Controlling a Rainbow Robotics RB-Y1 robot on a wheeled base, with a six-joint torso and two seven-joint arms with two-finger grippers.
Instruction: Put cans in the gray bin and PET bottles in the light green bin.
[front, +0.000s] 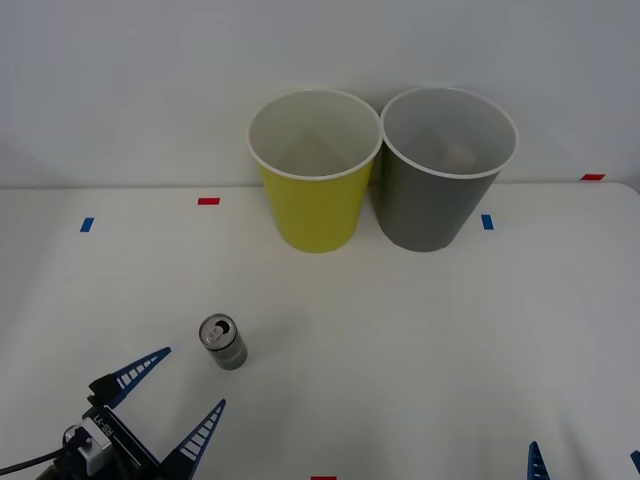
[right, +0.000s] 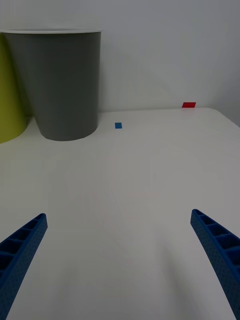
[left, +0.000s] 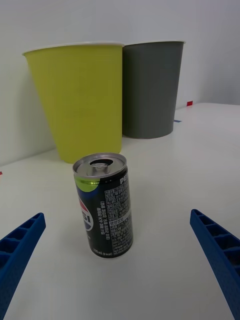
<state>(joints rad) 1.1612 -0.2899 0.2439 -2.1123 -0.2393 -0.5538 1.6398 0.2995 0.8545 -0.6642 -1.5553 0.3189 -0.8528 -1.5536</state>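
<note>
Table (front: 420, 330), white and wide, carries everything here, with a pale wall behind it. Two big tapered bins stand upright at its far edge, side by side and about touching at the rims. On the left is the light green bin (front: 314, 170), yellow-green outside and white inside. On the right is the gray bin (front: 447, 165), gray outside with a pale interior and white rim. Both look empty as far as the front view shows into them.

Next in size is the left gripper (front: 166, 405), low at the near left corner of the table. Its blue ribbed fingers are spread wide apart and grip nothing. They point toward the can, which sits just beyond the tips. The right gripper (front: 585, 465) is at the near right edge, where the front view catches the tips of its blue fingers. In the right wrist view its fingers are also spread wide with bare table between them.

The can (front: 223, 342) stands upright on the table, left of centre, well apart from both bins and nearer the robot. It is small and dark, with a silver pull-tab top and white Pepsi lettering.

Small tape marks (front: 208, 201), red and blue, lie flat on the table near the bins and along the edges.
</note>
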